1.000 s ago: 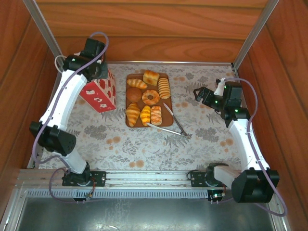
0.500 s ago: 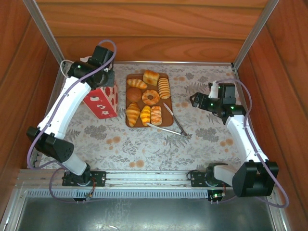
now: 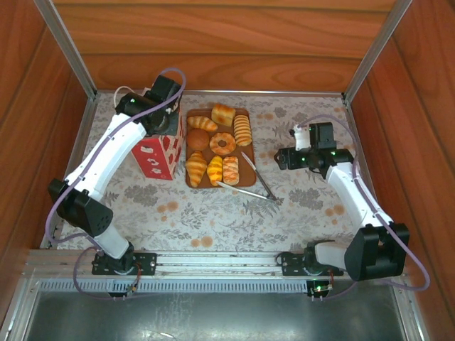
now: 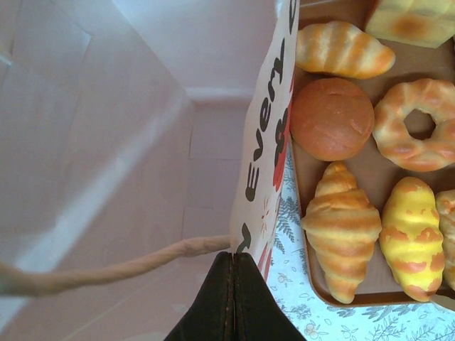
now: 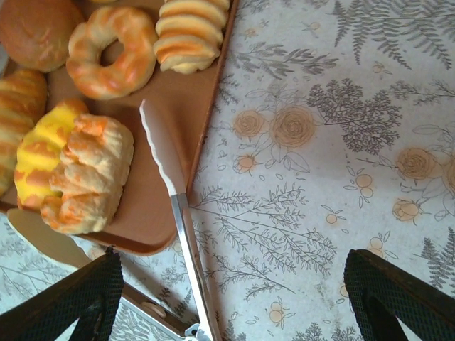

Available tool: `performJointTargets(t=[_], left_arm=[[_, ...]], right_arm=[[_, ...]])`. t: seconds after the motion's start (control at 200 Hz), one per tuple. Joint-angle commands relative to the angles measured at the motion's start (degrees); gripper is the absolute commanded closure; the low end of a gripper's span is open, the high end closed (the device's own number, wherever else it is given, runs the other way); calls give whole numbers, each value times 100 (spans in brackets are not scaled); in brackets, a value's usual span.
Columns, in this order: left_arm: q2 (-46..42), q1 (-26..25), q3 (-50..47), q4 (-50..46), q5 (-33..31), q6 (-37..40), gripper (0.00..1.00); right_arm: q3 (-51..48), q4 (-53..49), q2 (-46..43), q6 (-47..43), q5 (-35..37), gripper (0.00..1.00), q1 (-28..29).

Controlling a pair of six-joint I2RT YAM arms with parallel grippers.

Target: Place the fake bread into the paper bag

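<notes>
The fake bread point(image 3: 217, 145) lies as several golden pastries on a flat brown board point(image 3: 244, 179). Left of the board stands the paper bag point(image 3: 158, 153), red and white. My left gripper point(image 3: 167, 117) sits at its top right edge. In the left wrist view this gripper point(image 4: 233, 259) is shut on the bag's printed wall point(image 4: 263, 142), beside a cord handle point(image 4: 128, 266), with a round bun point(image 4: 332, 118) and a croissant point(image 4: 341, 227) just to the right. My right gripper point(image 3: 283, 158) hovers open right of the board; in its wrist view it point(image 5: 242, 295) holds nothing.
Thin metal tongs point(image 3: 257, 177) lie across the board's right corner onto the floral cloth; they run point(image 5: 181, 227) between my right fingers below. A ring donut point(image 5: 111, 51) and an orange roll point(image 5: 89, 174) sit near them. Wooden walls enclose the table.
My left arm has swung right, shifting the bag closer to the board. My right gripper has moved left toward the board and tongs.
</notes>
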Motion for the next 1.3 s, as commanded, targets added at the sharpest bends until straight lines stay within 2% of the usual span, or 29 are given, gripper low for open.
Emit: performJointTargets(t=[0.0,0.05,0.14,0.285,0.45,0.565,0.715,0.8,0.955,1.13,1.294], left_arm=[[17,-41,-49,-134,-139,-130,100],[59,-48,-50,-140,-152,-151,99],[129,-42,10,-141,-134,-136,83],[67,-41,363,-138,21,27,54],[-327,-46,705,22,5,184,34],[-849,-44,399,658,25,312,27],[-1739,-35,-747,2108,27,393,21],[-2107,-31,-1231,2624,-76,418,18],[-2371,-18,-1521,2847,-276,494,16],[-2527,-17,-1731,3000,-478,525,16],[-2670,-14,-1929,3202,-502,525,16]], right_arm=[[-112,-109,185,-335,87,13,135],[-116,-118,288,-354,30,13,193],[-112,-166,529,-490,51,14,293],[25,-285,1080,-746,359,21,423],[247,-531,1748,-945,334,30,679],[405,-674,2140,-849,476,35,836],[604,-846,2586,-730,451,39,985],[617,-873,2659,-734,553,40,1086],[594,-871,2643,-704,583,41,1158],[590,-872,2709,-528,894,53,1304],[482,-707,2709,-324,860,57,1396]])
